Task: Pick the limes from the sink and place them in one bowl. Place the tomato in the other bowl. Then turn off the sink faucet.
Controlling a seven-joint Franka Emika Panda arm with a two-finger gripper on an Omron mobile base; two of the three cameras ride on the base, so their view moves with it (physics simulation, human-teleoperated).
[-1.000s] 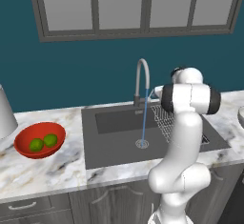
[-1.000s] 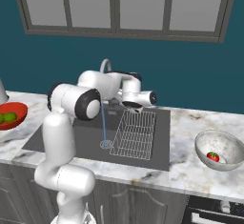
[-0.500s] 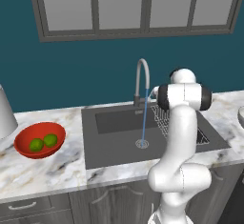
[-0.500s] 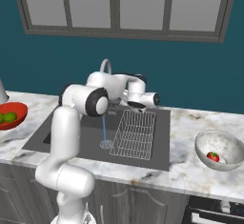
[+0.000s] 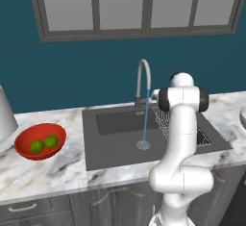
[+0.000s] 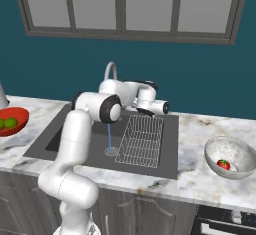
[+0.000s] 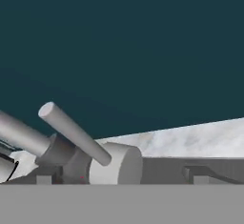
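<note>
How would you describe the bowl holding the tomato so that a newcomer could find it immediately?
Start at the dark sink set in the marbled counter, then go past the wire rack to the counter's right-hand end in the right base view. The pale grey-white bowl sits there with a small red tomato inside; the red-orange bowl at the opposite end holds the limes.

limes [image 5: 43,144] in red bowl [image 5: 25,151] | faucet [image 5: 142,81] running | sink [image 5: 115,143]

A wire rack [image 6: 141,140] lies in the basin's right half, below a grey-framed window [image 5: 139,6] set in a teal wall [image 6: 210,76]; grey cabinets [image 5: 96,203] run under the marbled counter [image 6: 200,176].
</note>
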